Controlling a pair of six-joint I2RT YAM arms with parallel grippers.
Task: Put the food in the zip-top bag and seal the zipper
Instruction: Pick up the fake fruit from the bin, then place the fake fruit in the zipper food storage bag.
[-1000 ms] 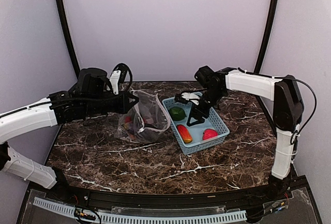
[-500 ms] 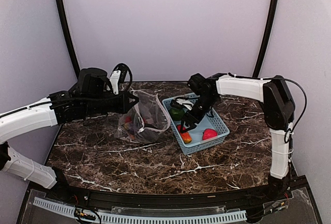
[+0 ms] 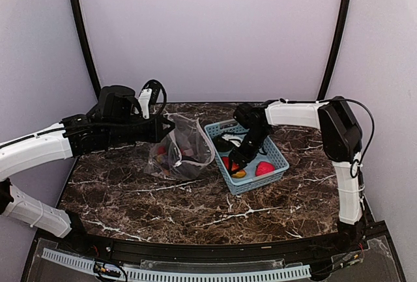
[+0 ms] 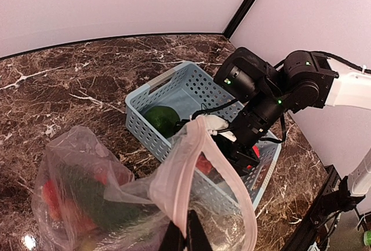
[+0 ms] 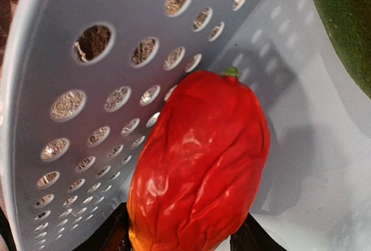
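My left gripper (image 3: 171,127) is shut on the rim of the clear zip-top bag (image 3: 182,148) and holds its mouth up and open. In the left wrist view the pale pink zipper (image 4: 200,146) loops up from my gripper (image 4: 185,228), and red and dark green food (image 4: 75,187) lies inside the bag (image 4: 58,152). My right gripper (image 3: 238,163) is down in the light blue basket (image 3: 277,155). Its open jaws straddle the red-orange mango (image 5: 203,164), which lies on the basket floor. A green fruit (image 3: 223,144) and a red strawberry (image 3: 264,169) also lie in the basket.
The basket (image 4: 145,97) stands right of the bag, almost touching it. Its perforated wall (image 5: 87,88) is close beside the mango, and the green fruit (image 5: 348,19) is at the far corner. Dark marble table (image 3: 195,197) extends in front.
My right gripper has moved down inside the basket, from above the green fruit onto the mango. The left arm and the bag have not moved.
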